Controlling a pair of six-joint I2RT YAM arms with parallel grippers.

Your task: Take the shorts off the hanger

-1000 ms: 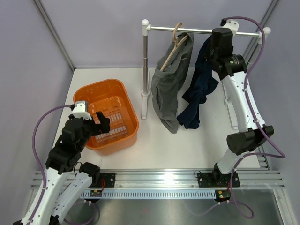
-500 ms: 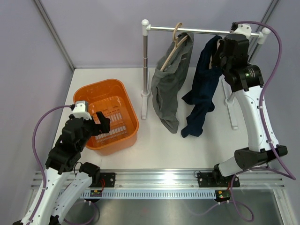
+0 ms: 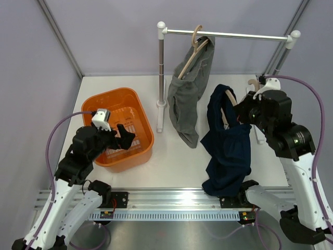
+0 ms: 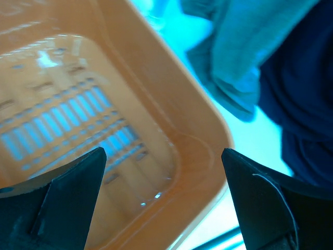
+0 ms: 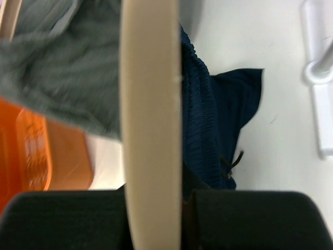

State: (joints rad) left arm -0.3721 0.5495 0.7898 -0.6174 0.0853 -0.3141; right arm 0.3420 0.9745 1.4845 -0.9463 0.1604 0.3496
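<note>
Top external view: the right gripper point(image 3: 240, 112) pinches the hanger point(image 5: 151, 104) of the navy shorts point(image 3: 229, 151). The left gripper point(image 3: 124, 139), jaws apart at 9 o'clock, should tug them off gently.

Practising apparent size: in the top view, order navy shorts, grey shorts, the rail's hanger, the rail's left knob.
1. navy shorts, grey shorts: alike; navy is nearer the camera, so unranked.
2. rail's hanger
3. left knob

Glossy plastic tub point(image 3: 111, 95), matt navy cloth shorts point(image 3: 229, 148), smooth wooden hanger point(image 5: 151, 130)
</note>
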